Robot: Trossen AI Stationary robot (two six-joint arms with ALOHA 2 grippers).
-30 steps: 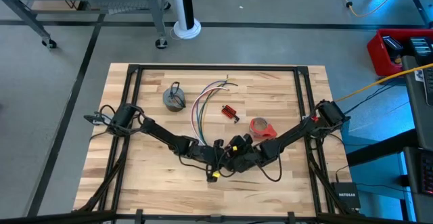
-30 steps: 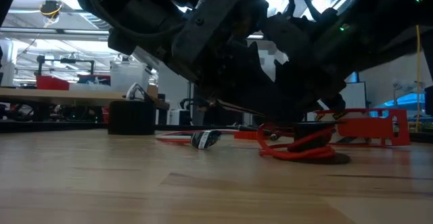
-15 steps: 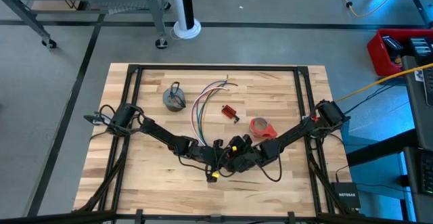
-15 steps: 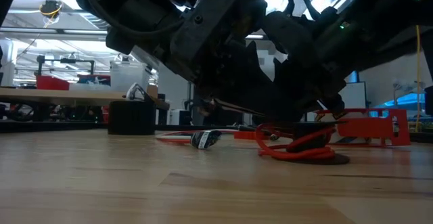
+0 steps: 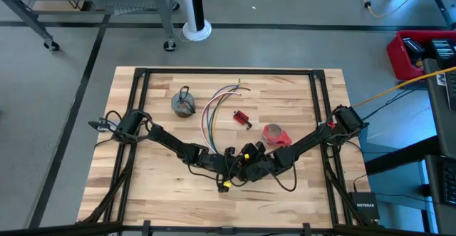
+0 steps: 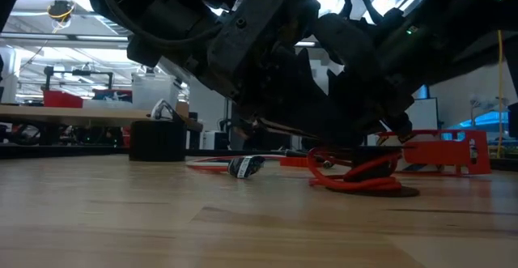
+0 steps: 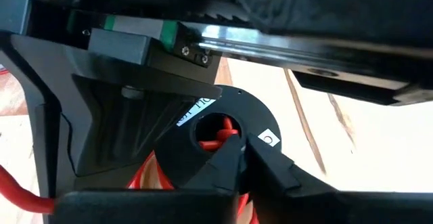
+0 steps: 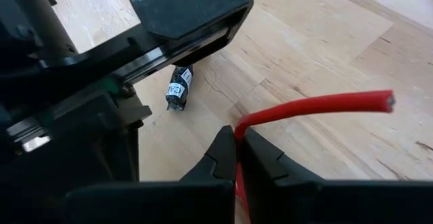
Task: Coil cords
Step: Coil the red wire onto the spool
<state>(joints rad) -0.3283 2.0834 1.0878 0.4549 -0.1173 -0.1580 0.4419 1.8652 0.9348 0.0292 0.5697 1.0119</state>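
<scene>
A red cord (image 8: pixel 311 105) wound into a loose coil (image 6: pixel 356 177) on a black ring (image 7: pixel 223 109) lies at the table's middle, near the front. Both grippers meet over it: my left gripper (image 7: pixel 245 158) and my right gripper (image 8: pixel 238 143), each with its fingers together. The long bundle of coloured wires (image 5: pixel 214 111) lies flat behind them, its dark plug end (image 8: pixel 177 92) toward the grippers. The grey coil (image 5: pixel 184 104) rests at the far left. My left gripper has its fingertips (image 7: pixel 226 158) together at the black ring's near edge (image 7: pixel 203 153), slanting down from the table's left. Red shows between the fingers lower down; which strand they have is hidden by the fingers. My right gripper pinches the red cord (image 8: pixel 238 135) between its two fingers a short way from its cut free end (image 8: pixel 389 101), slanting down from the table's right. The free end juts out sideways above the wood, and the fingers lie across the cord.
A red tape roll (image 5: pixel 274 132) and a small red block (image 5: pixel 242 118) lie just behind the grippers. A dark metal frame (image 5: pixel 228 72) runs along the table's edges. Bare wood stretches toward the near edge (image 6: pixel 162 227).
</scene>
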